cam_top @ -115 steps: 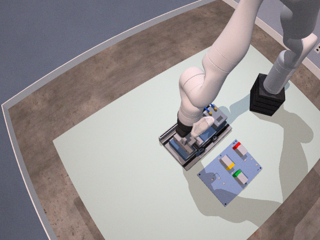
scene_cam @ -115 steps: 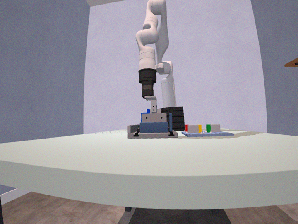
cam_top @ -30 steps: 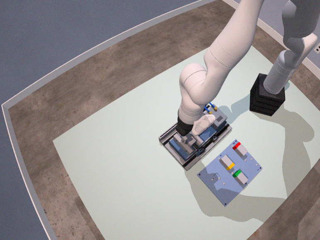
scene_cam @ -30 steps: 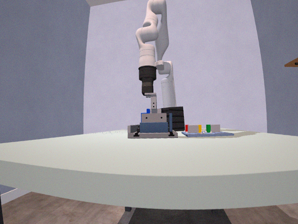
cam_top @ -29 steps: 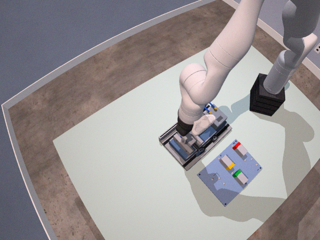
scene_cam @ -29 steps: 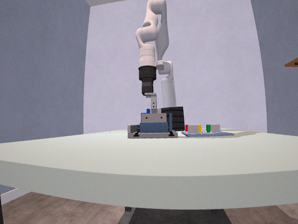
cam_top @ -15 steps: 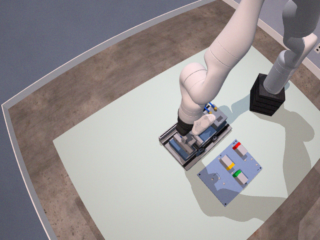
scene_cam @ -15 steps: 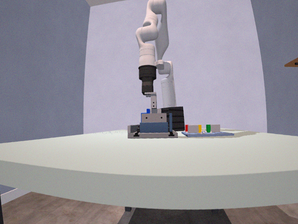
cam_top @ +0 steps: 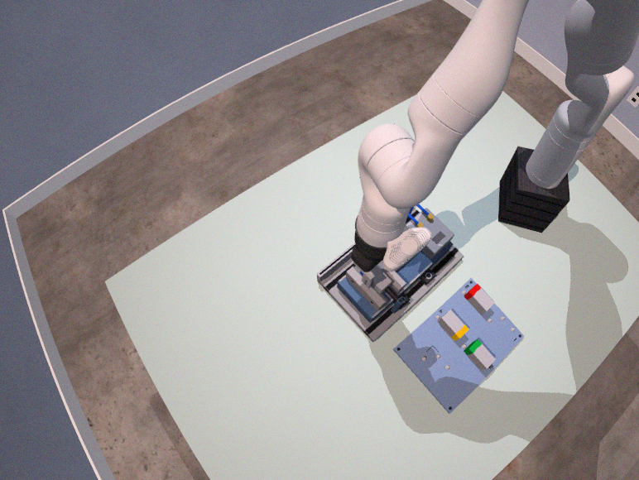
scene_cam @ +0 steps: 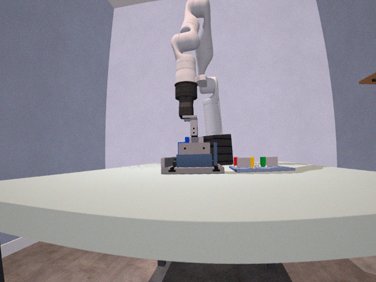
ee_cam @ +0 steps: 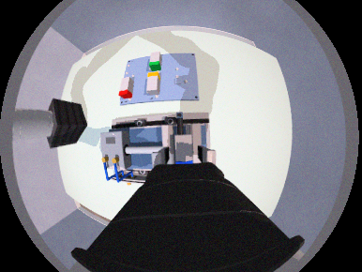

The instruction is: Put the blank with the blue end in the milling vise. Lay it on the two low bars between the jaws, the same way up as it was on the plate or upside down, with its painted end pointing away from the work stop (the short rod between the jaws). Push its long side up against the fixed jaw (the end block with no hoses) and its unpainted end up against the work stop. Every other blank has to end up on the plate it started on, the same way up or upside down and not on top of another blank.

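The milling vise (cam_top: 390, 273) stands mid-table, with its blue hoses (cam_top: 420, 211) at the end nearest the arm's base. The blank with the blue end sits in the vise between the jaws. Its blue end (scene_cam: 183, 139) shows over the near jaw in the low side view, and the grey body (scene_cam: 195, 139) lies beside it. My gripper (scene_cam: 193, 133) is open and empty, pointing straight down just above the blank. In the overhead view the gripper (cam_top: 367, 278) and wrist hide most of the blank. In the wrist view the vise (ee_cam: 157, 144) lies below, and my fingertips show past the gripper body, one on each side of the blank.
The blue plate (cam_top: 458, 344) lies right of the vise and holds the red-ended blank (cam_top: 479, 298), the yellow-ended blank (cam_top: 453, 324) and the green-ended blank (cam_top: 479, 352), each apart from the others. The arm's black base block (cam_top: 531, 190) stands behind.
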Action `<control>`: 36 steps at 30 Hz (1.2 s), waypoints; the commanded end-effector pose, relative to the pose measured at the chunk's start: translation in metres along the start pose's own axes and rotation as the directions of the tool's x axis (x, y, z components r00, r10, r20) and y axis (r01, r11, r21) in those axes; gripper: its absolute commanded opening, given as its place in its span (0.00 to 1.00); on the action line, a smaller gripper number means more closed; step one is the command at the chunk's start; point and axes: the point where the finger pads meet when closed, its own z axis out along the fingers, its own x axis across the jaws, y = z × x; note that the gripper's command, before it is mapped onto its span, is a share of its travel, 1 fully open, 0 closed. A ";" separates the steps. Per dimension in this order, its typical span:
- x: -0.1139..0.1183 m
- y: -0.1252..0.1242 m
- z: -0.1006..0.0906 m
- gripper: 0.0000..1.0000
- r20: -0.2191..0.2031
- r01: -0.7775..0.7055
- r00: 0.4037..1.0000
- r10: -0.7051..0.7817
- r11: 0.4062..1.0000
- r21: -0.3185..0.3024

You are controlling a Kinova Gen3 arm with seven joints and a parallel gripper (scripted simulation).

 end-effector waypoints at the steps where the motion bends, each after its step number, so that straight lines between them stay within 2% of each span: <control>1: 0.001 0.000 -0.001 1.00 -0.003 0.000 1.000 0.000 1.000 0.000; 18: 0.002 0.000 -0.005 1.00 -0.003 0.000 1.000 0.000 1.000 0.000; 33: 0.001 0.000 -0.065 1.00 -0.003 0.000 1.000 0.000 1.000 0.000; 35: 0.001 0.000 -0.065 1.00 -0.003 0.000 1.000 0.000 1.000 0.000; 36: -0.003 0.001 -0.061 1.00 0.010 -0.002 1.000 0.002 1.000 0.000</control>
